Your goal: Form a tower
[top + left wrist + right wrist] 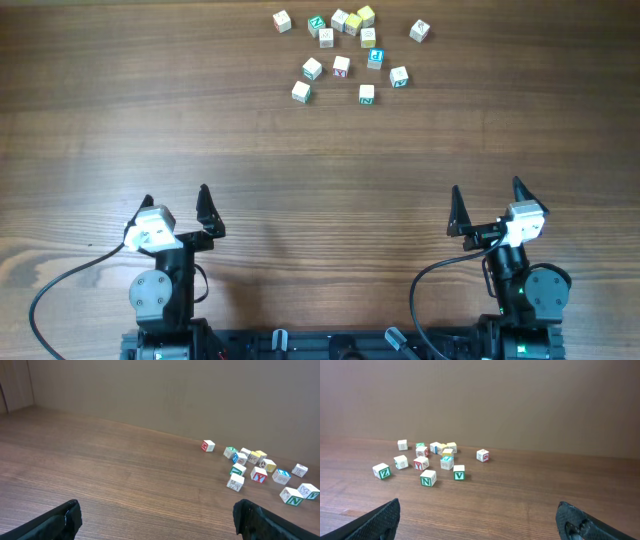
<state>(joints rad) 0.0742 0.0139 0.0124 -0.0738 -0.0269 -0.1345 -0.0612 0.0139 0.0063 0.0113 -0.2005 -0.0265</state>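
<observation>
The light is soft and even, and it seems to come from above; my desk (320, 150) shows no glare. The cubes (428, 478) throw only small, faint shadows. The overhead view is sharp. In my wrist views the far cubes look slightly soft, and my dark fingers (55, 522) at the lower edge are blurred.

A lab-style robot bench: wooden table (320, 150) against a plain wall (175, 390).

My left arm (160, 292) and right arm (527, 288) are black, with pointed black fingers (206, 207) and white wrist camera blocks (152, 228). A black cable (60, 280) loops beside each arm, and I see a green light (519, 291) on the right arm.
</observation>
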